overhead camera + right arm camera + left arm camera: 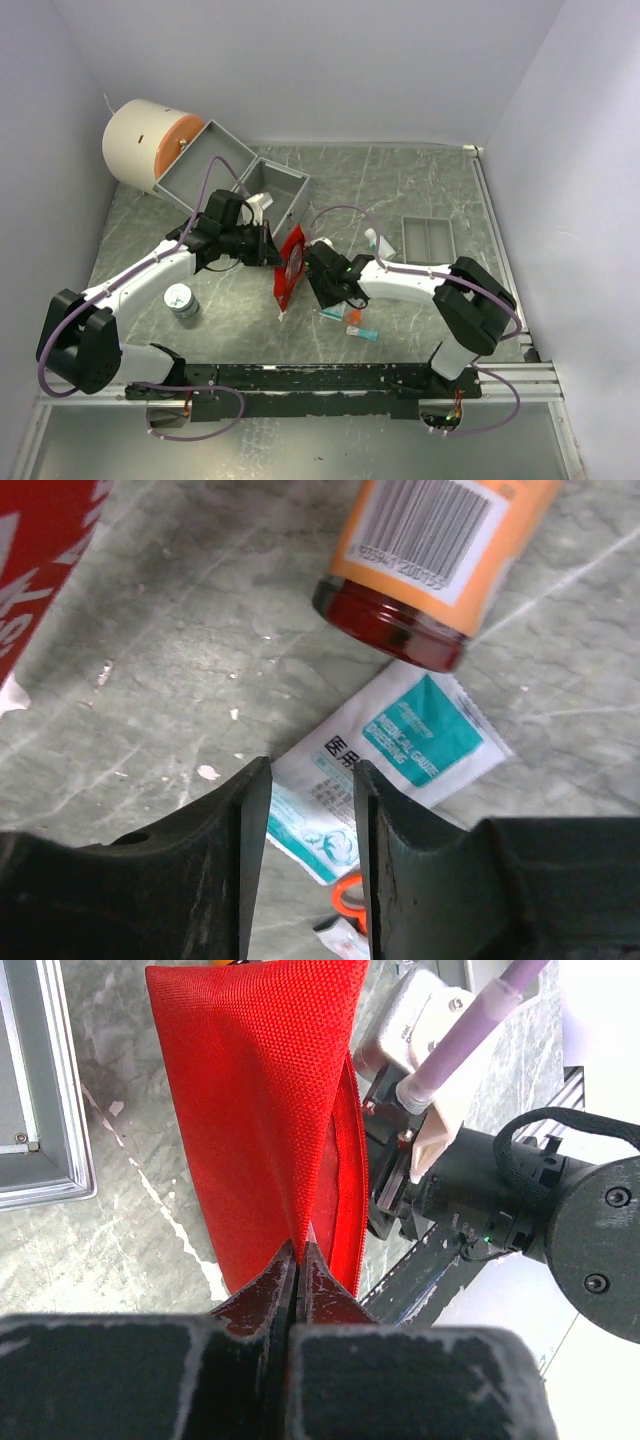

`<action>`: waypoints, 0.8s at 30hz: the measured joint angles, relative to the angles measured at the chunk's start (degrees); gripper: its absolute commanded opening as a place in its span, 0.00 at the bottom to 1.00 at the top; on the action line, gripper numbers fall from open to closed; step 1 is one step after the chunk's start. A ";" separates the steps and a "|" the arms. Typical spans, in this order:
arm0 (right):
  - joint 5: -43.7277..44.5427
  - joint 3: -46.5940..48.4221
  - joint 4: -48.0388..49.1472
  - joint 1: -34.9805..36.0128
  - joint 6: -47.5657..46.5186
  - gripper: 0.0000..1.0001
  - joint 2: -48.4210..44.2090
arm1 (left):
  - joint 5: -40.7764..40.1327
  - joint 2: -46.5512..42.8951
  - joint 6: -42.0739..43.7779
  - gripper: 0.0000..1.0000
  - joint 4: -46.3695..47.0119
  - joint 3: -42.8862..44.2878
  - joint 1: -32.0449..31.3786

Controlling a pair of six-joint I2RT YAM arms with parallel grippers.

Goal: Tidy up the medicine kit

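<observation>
Nearest, the right end effector (312, 780) hangs released, jaws half apart over a teal gauze sachet (420, 730) lying flat on the desk (180, 660). An orange bottle (440, 550) lies just beyond. It should probably pinch the sachet's edge, clear of the bottle. Farther off, the left end effector (297, 1260) is clenched on the upright red pouch (260, 1090). The grey case (235, 170) sits open at the back left.

You see only the capped end of the orange bottle (440, 570); its body runs off the top edge. The sachet (425, 735) lies partly behind the right gripper (311, 768), its small print unreadable. The red pouch (35, 570) is cut by the left edge.
</observation>
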 measured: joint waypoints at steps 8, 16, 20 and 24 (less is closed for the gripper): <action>7.30 13.44 -14.16 0.11 9.86 0.36 0.39 | 0.00 -0.22 -0.02 0.07 0.20 -0.09 0.00; 11.78 14.80 -20.98 0.15 28.26 0.30 3.82 | 0.00 -0.76 -0.52 0.07 0.81 -0.90 0.00; 10.75 13.97 -20.83 0.15 31.19 0.30 5.70 | 0.00 -0.76 -0.87 0.07 0.96 -1.42 0.00; 9.29 13.44 -19.15 0.15 32.35 0.29 6.86 | 0.00 -0.76 -1.05 0.07 1.20 -1.46 0.00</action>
